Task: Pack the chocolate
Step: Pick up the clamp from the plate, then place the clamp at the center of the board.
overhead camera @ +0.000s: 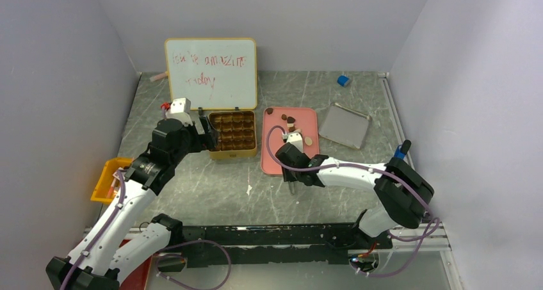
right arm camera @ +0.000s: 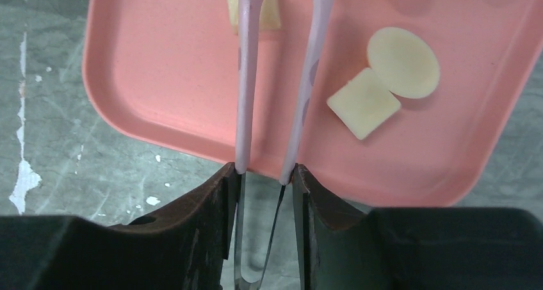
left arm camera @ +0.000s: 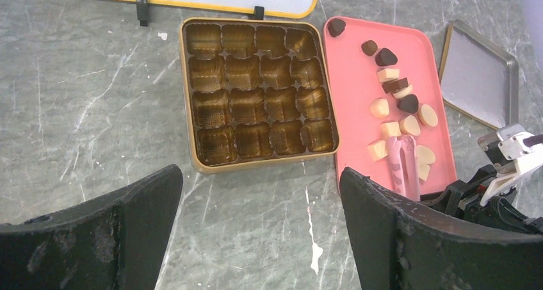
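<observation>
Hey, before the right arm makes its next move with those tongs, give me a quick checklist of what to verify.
1. Hold of the right gripper on the tongs: ok.
2. Tong tips over the pink tray, at a pale piece: ok.
3. Piece pinched between the tips: cannot tell.
4. Compartments of the box empty, uncovered: ok.
5. The left gripper open and empty: ok.
6. The chocolate on the tray, none boxed: ok.

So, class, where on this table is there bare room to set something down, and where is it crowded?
Free: the table left of the gold box, and the strip of the pink tray beside that box. Crowded: the tray's other side, with chocolates and tongs.
</observation>
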